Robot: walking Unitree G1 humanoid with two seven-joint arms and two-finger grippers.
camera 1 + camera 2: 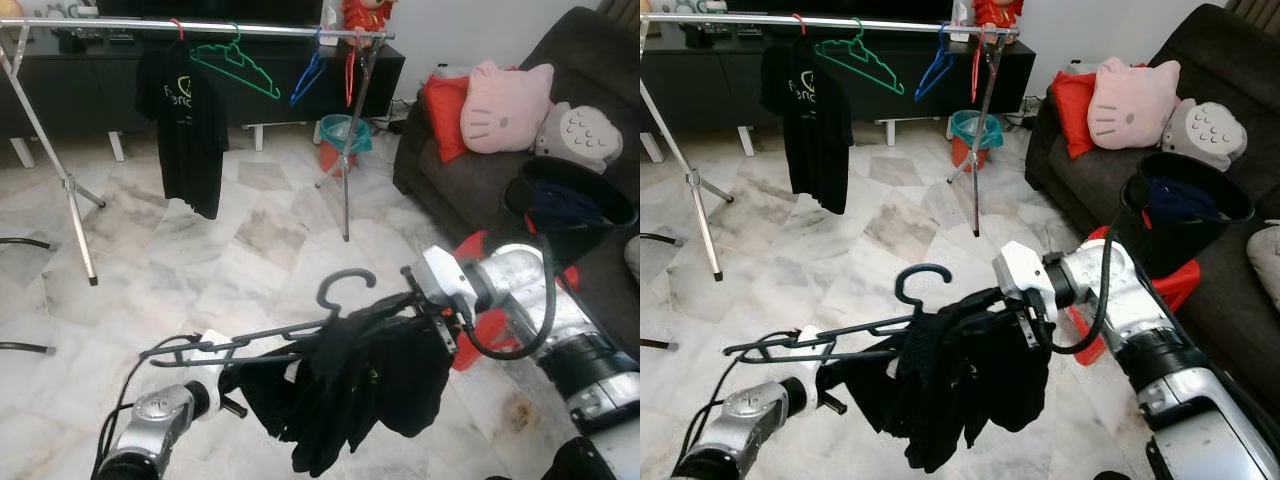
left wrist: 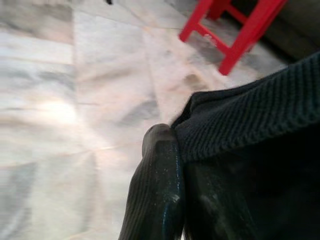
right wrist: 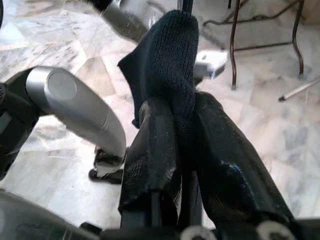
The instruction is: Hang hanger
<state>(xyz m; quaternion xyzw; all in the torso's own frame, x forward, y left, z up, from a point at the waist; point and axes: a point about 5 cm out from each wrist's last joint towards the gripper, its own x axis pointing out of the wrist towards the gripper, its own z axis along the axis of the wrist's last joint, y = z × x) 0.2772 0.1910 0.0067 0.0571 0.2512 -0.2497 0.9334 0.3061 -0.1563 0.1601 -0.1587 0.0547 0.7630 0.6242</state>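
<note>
Both my tools pinch one black knit garment [image 1: 350, 385] draped on dark hooked hanger [image 1: 300, 325]: right tool [image 3: 182, 145], left tool [image 1: 225, 385]; marble floor [image 1: 250, 250] open ahead.

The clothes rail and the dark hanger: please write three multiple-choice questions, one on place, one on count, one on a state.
1. Where does the black T-shirt hang?
A. near the rail's middle
B. on the sofa
C. on the floor

2. How many empty hangers hang on the clothes rail?
A. one
B. three
C. five

3. What is the right gripper doing?
A. hanging open
B. pinching the dark garment
C. holding a pillow

Answers: 1 A, the shirt hangs near the rail's middle. 2 B, green, blue and red. 3 B, both fingers clamp the dark garment on the dark hanger.
</note>
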